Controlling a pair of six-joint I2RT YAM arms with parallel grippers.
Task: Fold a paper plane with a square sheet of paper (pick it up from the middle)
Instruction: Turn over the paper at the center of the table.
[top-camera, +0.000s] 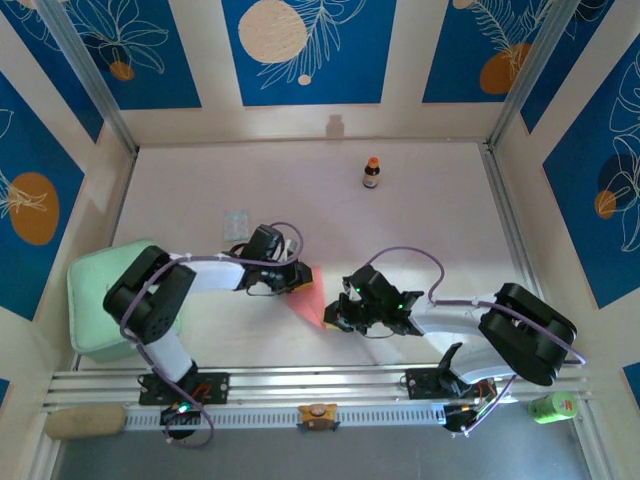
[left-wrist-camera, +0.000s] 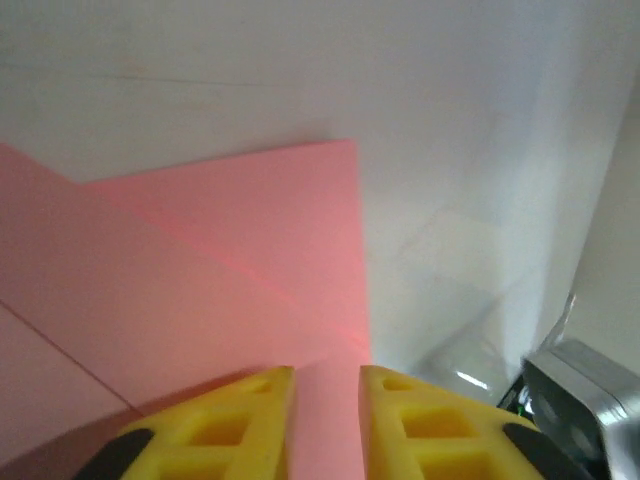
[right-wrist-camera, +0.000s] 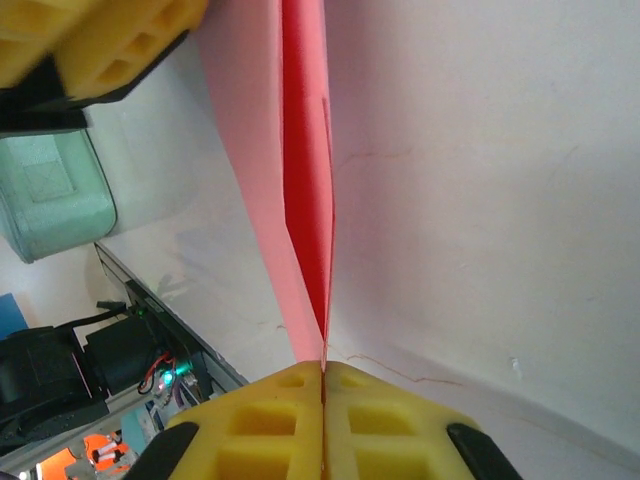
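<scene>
- Your right tool (right-wrist-camera: 322, 380) is shut tight. Its two yellow fingers are pressed together on the narrow tip of the pink sheet of paper (right-wrist-camera: 300, 180).
- The sheet is folded along a centre crease, and its two flaps rise from that pinch like a thin upright wedge. Gripping the point likely stops the crease from springing open.
- Your left tool (left-wrist-camera: 327, 390) has its fingers a little apart, with pink paper showing in the gap. It does not look clamped on anything.
- From the left wrist you see layered flaps with diagonal creases, and one straight edge lying against the white desk (left-wrist-camera: 480, 120).
- From above, the sheet is a small pink triangle near the middle of the desk, between the two tools. The left tool is at its far-left end and the right tool at its near-right end.
- Having a tool at each end probably lets one anchor the paper while the other takes a new hold for the next fold.
- Farther out, a pale green tub (top-camera: 95, 300) sits by the left arm and a small packet (top-camera: 237, 221) lies beyond the left tool. A small bottle (top-camera: 371, 173) stands well apart toward the back.
</scene>
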